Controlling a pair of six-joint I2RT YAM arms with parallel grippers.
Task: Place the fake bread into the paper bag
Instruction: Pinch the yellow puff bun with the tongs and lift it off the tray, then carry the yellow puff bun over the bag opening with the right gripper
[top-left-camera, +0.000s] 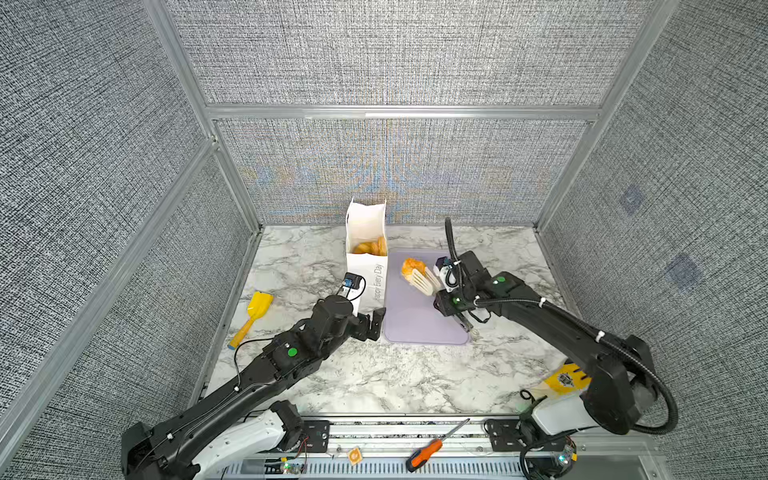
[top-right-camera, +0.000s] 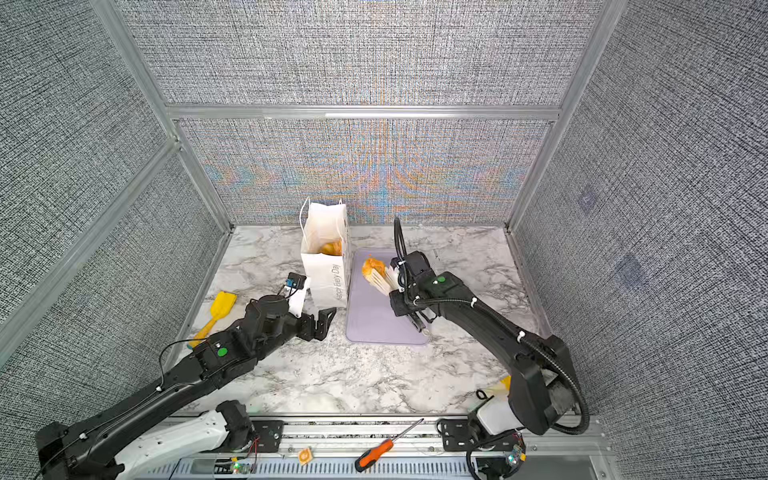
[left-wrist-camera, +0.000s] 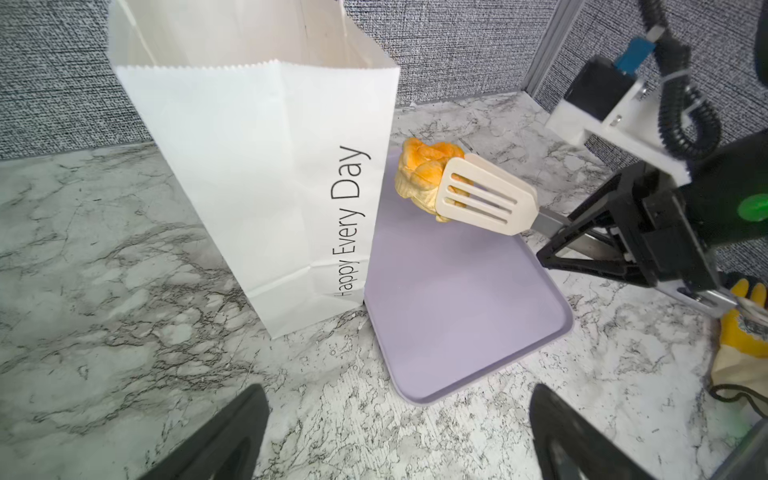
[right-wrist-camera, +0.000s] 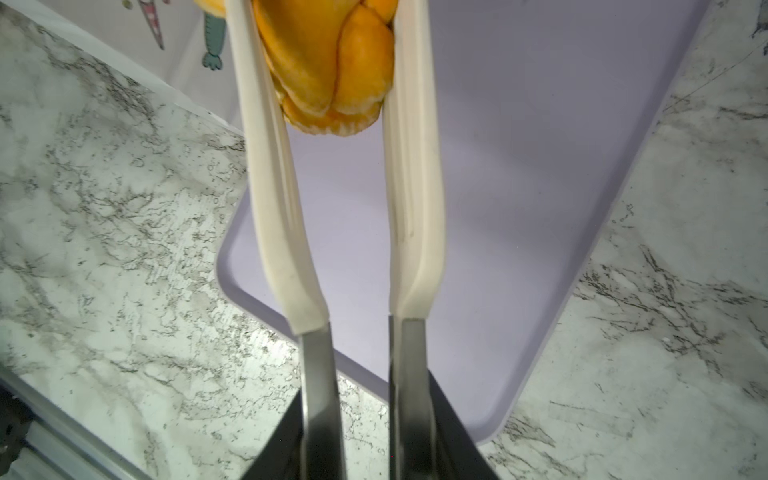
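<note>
Right tool (left-wrist-camera: 577, 243) clamps the tongs (left-wrist-camera: 482, 199); their slotted blades pinch one croissant (left-wrist-camera: 424, 174) in the air, just beside the paper bag (left-wrist-camera: 270, 166), over the lilac tray (left-wrist-camera: 457, 299). More fake bread (top-left-camera: 368, 247) lies inside the bag. Left tool (top-left-camera: 372, 322) is spread wide near the bag's base.

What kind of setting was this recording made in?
Probably a robotics lab test booth: grey fabric panels in aluminium framing enclose a marble-patterned tabletop, two robot arms mount on a front rail, where a screwdriver lies.
</note>
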